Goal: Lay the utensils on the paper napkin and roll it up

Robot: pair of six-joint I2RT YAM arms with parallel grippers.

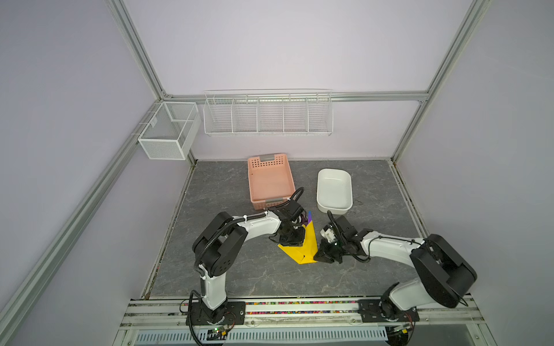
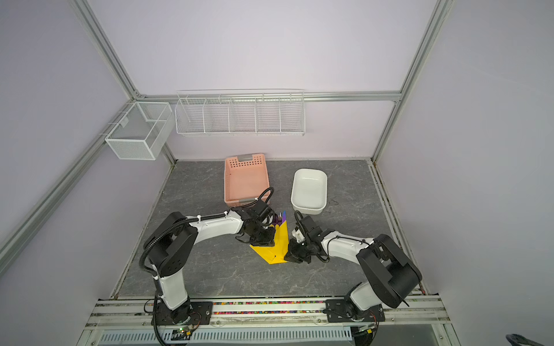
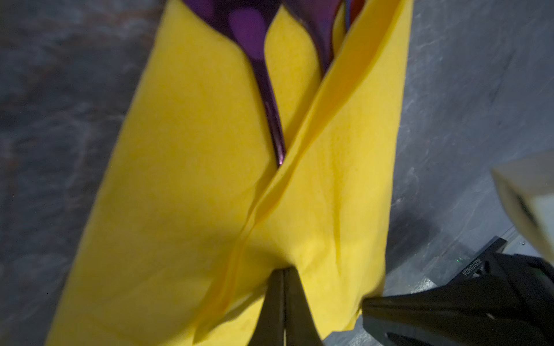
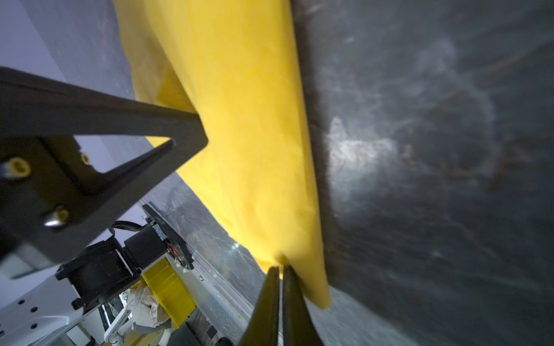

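Note:
The paper napkin (image 1: pixel 295 253) (image 2: pixel 269 254) lies mid-table, its yellow flaps folded up over the utensils. Only the utensils' glossy purple heads (image 1: pixel 308 216) (image 2: pixel 282 216) stick out at the far end. In the left wrist view the utensils (image 3: pixel 254 45) sit in the napkin's (image 3: pixel 180 179) trough, handles covered. My left gripper (image 1: pixel 302 239) (image 2: pixel 273 238) (image 3: pixel 283 271) is shut, pinching a napkin fold. At the near right corner of the napkin (image 4: pixel 245 119), my right gripper (image 1: pixel 316 257) (image 2: pixel 287 257) (image 4: pixel 278 267) is shut on its edge.
A pink perforated basket (image 1: pixel 271 160) and a white tub (image 1: pixel 320 191) stand just behind the napkin. White wire racks (image 1: pixel 268 113) hang on the back wall, and a mesh box (image 1: pixel 168 131) hangs at the left corner. Both arms crowd the napkin.

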